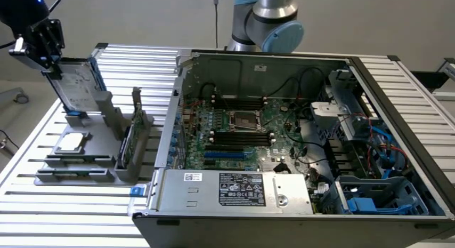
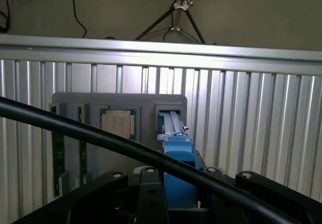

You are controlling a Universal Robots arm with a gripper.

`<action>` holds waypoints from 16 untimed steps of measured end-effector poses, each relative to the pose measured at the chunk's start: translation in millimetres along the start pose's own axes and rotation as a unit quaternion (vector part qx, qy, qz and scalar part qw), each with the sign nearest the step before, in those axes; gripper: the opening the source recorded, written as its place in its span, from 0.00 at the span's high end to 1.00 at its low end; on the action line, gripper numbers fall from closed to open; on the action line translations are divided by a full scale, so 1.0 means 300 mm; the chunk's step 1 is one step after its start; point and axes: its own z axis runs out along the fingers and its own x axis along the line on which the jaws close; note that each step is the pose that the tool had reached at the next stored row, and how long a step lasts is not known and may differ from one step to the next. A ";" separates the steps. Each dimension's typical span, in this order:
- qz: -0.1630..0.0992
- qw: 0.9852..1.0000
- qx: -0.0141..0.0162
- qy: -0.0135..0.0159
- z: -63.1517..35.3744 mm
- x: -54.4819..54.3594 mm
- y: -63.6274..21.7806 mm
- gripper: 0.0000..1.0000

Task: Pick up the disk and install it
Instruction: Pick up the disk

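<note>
So at this point the gripper (image 1: 55,69) was clamped on the top end of the disk (image 1: 76,90), which stood upright with its lower end at the grey holder (image 1: 78,176), well apart from the open computer case (image 1: 235,72), so nothing was installed yet.
</note>
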 end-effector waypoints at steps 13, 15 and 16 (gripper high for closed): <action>0.000 1.000 0.000 0.000 -0.198 0.004 -0.059 0.67; 0.000 1.000 -0.001 0.000 -0.229 0.008 -0.089 0.67; 0.000 1.000 -0.001 -0.001 -0.244 0.010 -0.103 0.67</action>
